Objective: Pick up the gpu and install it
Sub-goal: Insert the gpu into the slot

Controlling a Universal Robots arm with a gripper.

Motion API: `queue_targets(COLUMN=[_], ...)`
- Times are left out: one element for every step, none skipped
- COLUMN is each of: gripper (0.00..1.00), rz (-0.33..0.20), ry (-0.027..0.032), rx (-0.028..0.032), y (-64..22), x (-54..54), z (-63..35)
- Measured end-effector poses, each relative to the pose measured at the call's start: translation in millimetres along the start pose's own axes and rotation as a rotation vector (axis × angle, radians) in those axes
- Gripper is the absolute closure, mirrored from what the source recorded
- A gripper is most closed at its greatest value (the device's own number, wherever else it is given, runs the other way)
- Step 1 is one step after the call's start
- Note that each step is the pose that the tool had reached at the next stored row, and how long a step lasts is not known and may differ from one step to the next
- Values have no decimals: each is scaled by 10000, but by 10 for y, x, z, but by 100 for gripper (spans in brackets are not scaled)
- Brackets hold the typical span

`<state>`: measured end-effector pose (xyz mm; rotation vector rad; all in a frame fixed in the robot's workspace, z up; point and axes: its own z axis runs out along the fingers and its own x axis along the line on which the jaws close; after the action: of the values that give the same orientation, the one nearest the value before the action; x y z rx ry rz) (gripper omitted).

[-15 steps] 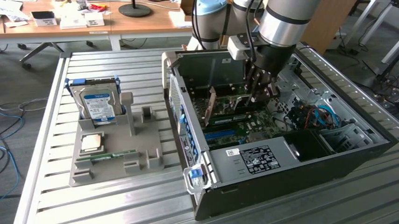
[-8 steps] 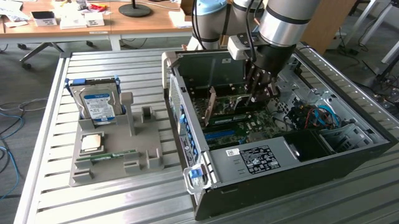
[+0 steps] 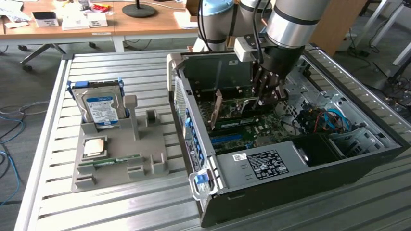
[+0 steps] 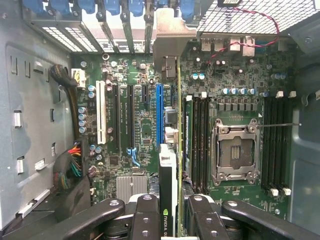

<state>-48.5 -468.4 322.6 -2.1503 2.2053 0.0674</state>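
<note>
The gpu (image 4: 168, 170) appears edge-on in the wrist view, its silver end bracket (image 4: 172, 42) toward the case's slot openings. My gripper (image 4: 172, 220) is shut on it, a black finger (image 4: 145, 215) on each side. The card hangs over the green motherboard (image 4: 135, 150), right beside the long blue slot (image 4: 159, 115); whether it sits in a slot I cannot tell. In the exterior view my gripper (image 3: 270, 94) reaches down into the open computer case (image 3: 276, 192) and holds the gpu (image 3: 239, 107) upright above the board.
On the exterior view's left, a grey holder (image 3: 144, 166) carries a hard drive (image 3: 101, 107), a CPU (image 3: 94, 147) and a RAM stick (image 3: 119, 160). Inside the case are the CPU socket (image 4: 235, 150), cable bundles (image 4: 70, 167) and metal walls close around.
</note>
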Motion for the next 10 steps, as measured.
queue_targets(gripper=[73, 73, 73, 73, 73, 73, 73, 73, 73, 73], rz=[0, 1, 2, 1, 1, 0, -1, -1, 0, 0], ry=[0, 0, 1, 0, -2, -1, 0, 0, 2, 2], rx=[-1, 0, -1, 0, 1, 0, 0, 0, -1, -1], y=[0, 0, 0, 0, 0, 1, 1, 2, 2, 2], x=[3, 3, 3, 3, 4, 5, 6, 6, 7, 6], z=[0, 0, 0, 3, 8, 14, 20, 24, 24, 24])
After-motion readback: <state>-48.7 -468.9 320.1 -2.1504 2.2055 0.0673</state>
